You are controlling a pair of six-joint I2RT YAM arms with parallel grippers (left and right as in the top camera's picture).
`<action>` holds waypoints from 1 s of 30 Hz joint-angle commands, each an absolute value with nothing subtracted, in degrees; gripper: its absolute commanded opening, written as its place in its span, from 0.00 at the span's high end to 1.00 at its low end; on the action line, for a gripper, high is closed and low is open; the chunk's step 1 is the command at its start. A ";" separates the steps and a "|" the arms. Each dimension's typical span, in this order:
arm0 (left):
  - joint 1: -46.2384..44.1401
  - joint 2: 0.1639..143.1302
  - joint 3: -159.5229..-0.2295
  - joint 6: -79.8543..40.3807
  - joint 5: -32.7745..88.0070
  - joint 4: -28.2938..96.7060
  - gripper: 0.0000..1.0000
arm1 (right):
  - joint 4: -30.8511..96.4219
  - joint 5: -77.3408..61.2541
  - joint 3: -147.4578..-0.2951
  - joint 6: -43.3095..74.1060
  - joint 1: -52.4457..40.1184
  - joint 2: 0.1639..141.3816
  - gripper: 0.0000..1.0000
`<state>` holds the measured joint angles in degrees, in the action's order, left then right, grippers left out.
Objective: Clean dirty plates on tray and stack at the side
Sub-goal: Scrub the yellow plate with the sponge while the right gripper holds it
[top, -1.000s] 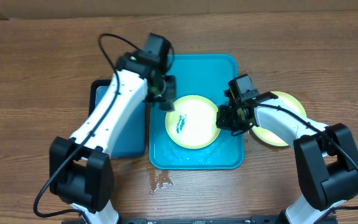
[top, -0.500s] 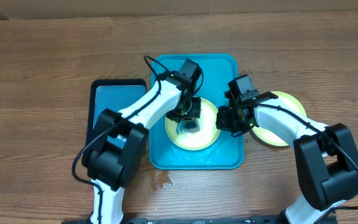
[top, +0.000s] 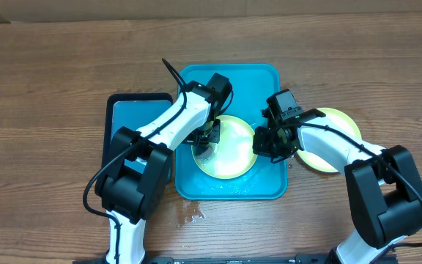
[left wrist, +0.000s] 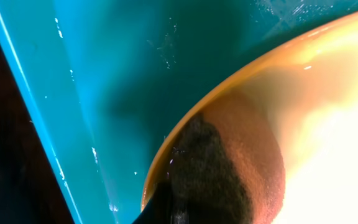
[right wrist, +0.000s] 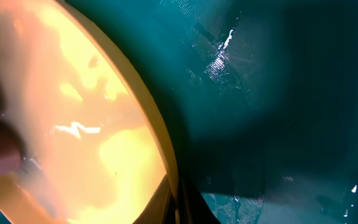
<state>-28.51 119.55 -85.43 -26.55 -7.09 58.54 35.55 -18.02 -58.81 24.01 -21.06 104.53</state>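
Wet spots (top: 189, 213) on the table's near edge. Plate (top: 233, 155) lies in the near half of the tray (top: 240, 77). Left gripper (top: 207, 141) is over the plate's left side, pinching a dark sponge (left wrist: 210, 177) pressed on the rim. Right gripper (top: 264, 141) is at the plate's right rim; its fingers are clamped on it. Side plate (top: 339, 121) sits on the table right of the tray, partly under the right arm. Black-rimmed tray (top: 134, 125) sits left, touching the teal one.
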 commanded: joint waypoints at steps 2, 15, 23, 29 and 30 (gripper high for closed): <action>-27.05 122.17 -84.55 -20.93 8.91 53.28 0.96 | 36.49 -15.07 -57.34 24.25 -20.62 105.58 0.96; -31.70 122.21 -83.29 -19.46 23.79 51.55 0.96 | 36.73 -15.07 -57.34 24.25 -20.62 105.58 0.96; -30.24 122.19 -83.29 -26.26 -8.16 61.30 0.96 | 36.71 -15.09 -57.34 24.25 -20.62 105.58 0.96; -30.22 122.15 -83.31 -30.87 -25.74 64.25 0.96 | 36.71 -15.07 -57.34 24.25 -20.62 105.58 0.96; -30.22 122.15 -83.31 -32.05 -27.70 64.49 0.96 | 36.71 -15.07 -57.34 24.25 -20.62 105.58 0.96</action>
